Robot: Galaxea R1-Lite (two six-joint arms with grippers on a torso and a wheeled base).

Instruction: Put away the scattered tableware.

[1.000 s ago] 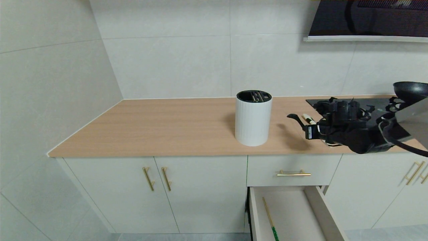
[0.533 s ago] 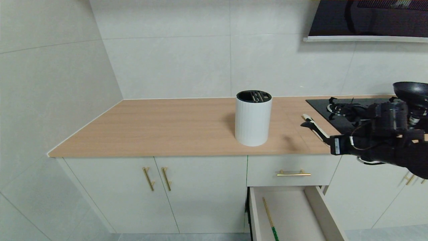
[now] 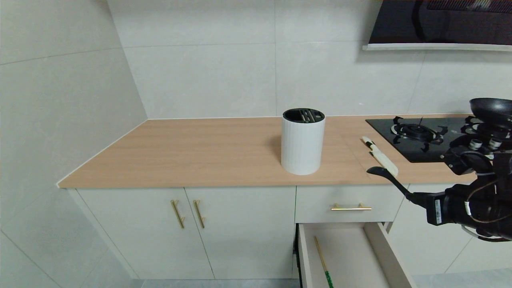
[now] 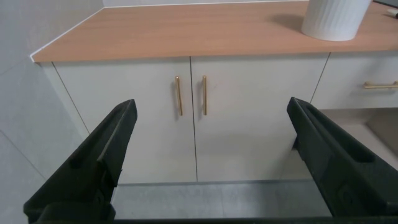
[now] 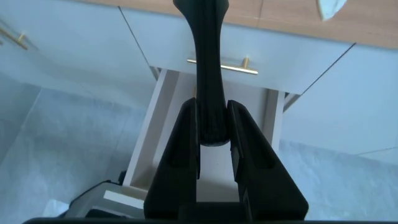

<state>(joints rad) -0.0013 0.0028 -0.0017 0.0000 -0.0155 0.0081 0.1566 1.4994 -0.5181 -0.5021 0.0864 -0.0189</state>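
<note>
My right gripper [image 3: 425,200] is at the right, in front of the counter edge, shut on a black utensil [image 3: 390,182] whose curved end points toward the counter. In the right wrist view the fingers [image 5: 241,134] clamp the utensil's handle [image 5: 207,74] above the open drawer [image 5: 146,130]. That drawer [image 3: 372,240] holds a wooden chopstick [image 3: 321,258] with a green tip. A cream-handled knife [image 3: 381,158] lies on the counter near the stove. The white ribbed holder [image 3: 303,146] stands mid-counter. My left gripper [image 4: 211,168] is open, facing the cabinet doors [image 4: 189,118].
A black gas stove [image 3: 420,134] with a dark pan [image 3: 491,107] sits at the counter's right end. The shut upper drawer has a gold handle [image 3: 351,207]. The left half of the wooden counter [image 3: 192,154] is bare, with tiled walls behind and at the left.
My right gripper has carried the black utensil from above the counter beside the stove, back past the counter edge, toward the open drawer. The knife it hid is now in full view.
</note>
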